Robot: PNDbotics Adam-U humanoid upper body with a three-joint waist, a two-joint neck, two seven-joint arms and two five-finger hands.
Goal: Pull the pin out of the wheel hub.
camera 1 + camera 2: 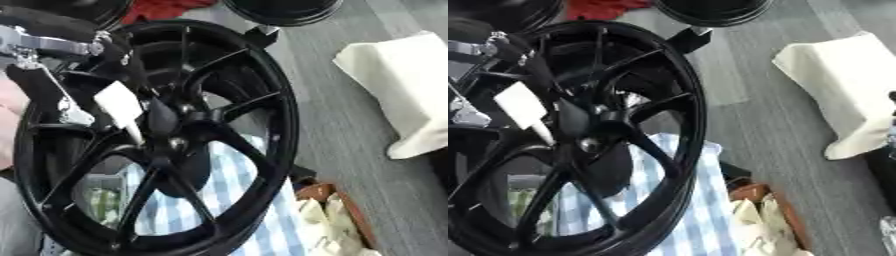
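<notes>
A large black spoked wheel stands tilted on edge and fills the left half of both views. Its hub shows a small silver centre. A white pin with a blocky head and a thin tapered tip lies across the spokes just up and left of the hub, tip pointing toward it. My left arm comes in from the upper left with silver joints. Its black left hand is open around the white pin, dark fingers blending into the spokes. My right hand shows in neither view.
A blue-and-white checked cloth lies under the wheel. At the lower right is a brown tray with pale pieces. A white cloth lies on the grey surface to the right. Another black round part and something red sit at the top.
</notes>
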